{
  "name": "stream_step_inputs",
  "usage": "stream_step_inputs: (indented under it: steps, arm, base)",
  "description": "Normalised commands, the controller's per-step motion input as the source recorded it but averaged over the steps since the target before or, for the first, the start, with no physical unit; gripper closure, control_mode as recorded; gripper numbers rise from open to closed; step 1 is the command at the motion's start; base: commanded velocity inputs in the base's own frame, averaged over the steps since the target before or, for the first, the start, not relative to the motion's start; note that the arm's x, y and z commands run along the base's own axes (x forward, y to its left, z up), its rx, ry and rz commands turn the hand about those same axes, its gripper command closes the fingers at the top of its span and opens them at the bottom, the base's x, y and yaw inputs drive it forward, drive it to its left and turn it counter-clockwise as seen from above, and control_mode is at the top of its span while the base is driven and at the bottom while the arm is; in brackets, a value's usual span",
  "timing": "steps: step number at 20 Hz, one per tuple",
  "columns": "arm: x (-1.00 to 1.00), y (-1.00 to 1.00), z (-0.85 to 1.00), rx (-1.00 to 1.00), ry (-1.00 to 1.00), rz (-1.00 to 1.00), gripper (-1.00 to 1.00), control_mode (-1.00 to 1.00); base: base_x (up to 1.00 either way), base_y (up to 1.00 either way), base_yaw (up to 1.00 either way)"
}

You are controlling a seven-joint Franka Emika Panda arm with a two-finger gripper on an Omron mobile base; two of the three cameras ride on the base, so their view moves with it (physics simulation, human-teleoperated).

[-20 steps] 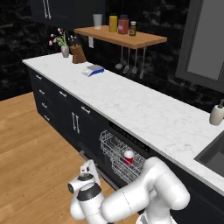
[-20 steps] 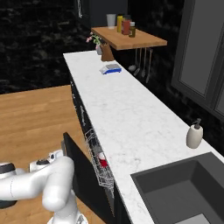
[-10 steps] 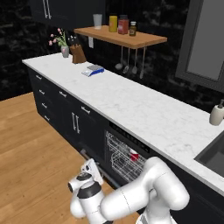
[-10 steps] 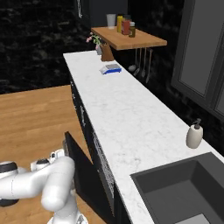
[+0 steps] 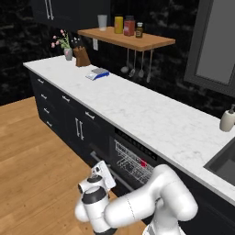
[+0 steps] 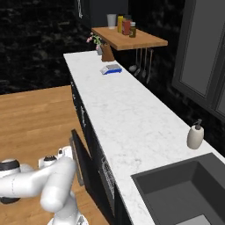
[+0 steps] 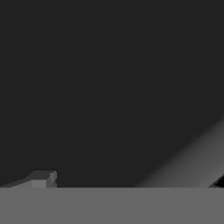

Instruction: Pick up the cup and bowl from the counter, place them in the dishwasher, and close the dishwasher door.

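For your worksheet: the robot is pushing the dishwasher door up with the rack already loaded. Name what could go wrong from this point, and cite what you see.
1. The dishwasher door is still ajar, with the white rack visible behind it; if the push stops early it may not latch.
2. The gripper presses the door with open jaws, gripping nothing, so it could slide off the flat panel.
3. The red cup sits near the rack front and may tip.

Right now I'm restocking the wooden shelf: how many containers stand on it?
4, in a row on the wooden shelf: a grey tumbler at the left end, then a yellow canister, a red jar and a small dark bottle. Others could hide behind them.
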Motion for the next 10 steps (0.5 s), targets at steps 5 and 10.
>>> stream_step_inputs:
  steps: [5, 10]
  arm:
    - [0.30, -0.83, -0.96, -0.68, -0.28, -0.27, -1.00, -1.00]
    - [0.34, -0.82, -1.00, -0.66, -0.28, -0.28, -1.00, -1.00]
  base:
    - [0.00, 0.00, 0.00]
    - [0.00, 0.00, 0.00]
